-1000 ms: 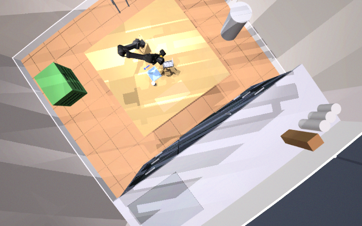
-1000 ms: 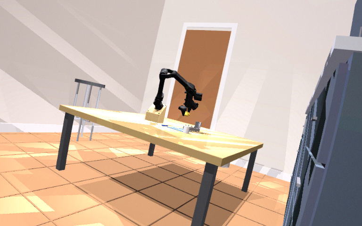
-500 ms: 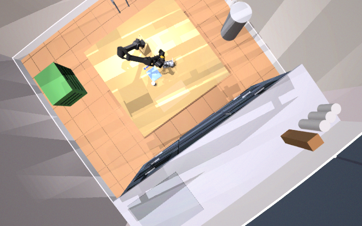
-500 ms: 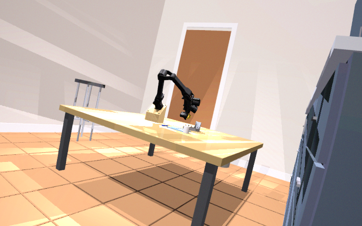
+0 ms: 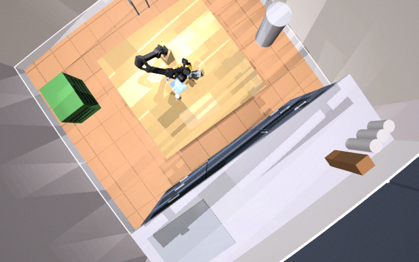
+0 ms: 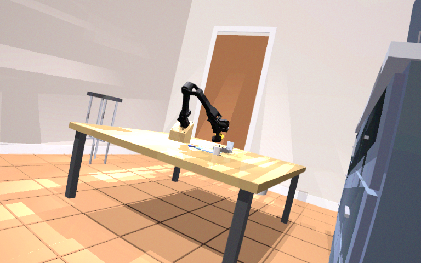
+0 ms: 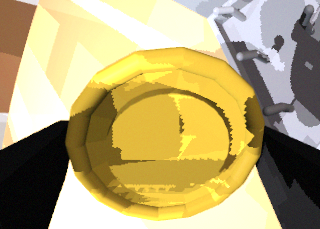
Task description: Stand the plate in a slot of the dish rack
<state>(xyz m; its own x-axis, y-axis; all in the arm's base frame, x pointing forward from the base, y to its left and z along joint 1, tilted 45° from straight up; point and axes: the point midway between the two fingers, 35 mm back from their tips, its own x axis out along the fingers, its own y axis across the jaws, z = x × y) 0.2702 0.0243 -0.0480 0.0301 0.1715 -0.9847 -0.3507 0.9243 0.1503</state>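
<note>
Top: my end effector [image 5: 190, 70] hovers beside the dish rack [image 5: 197, 73], above the tabletop [image 5: 225, 81].
Exterior: yellow plate [image 6: 218, 137] hangs above the tabletop, near the rack.
Wrist: my fingers are clamped on the plate's rim; rack at upper right.

Wooden surface [image 6: 265, 176] on dark legs, over an orange tiled floor [image 6: 59, 228]. Green crate [image 5: 67, 99] on the floor. Metal stool [image 6: 102, 107] behind the surface. Brown door [image 6: 235, 81] in a white frame. On the surface: a small white cup [image 6: 216, 150] and a pale blue sheet [image 5: 177, 85].
</note>
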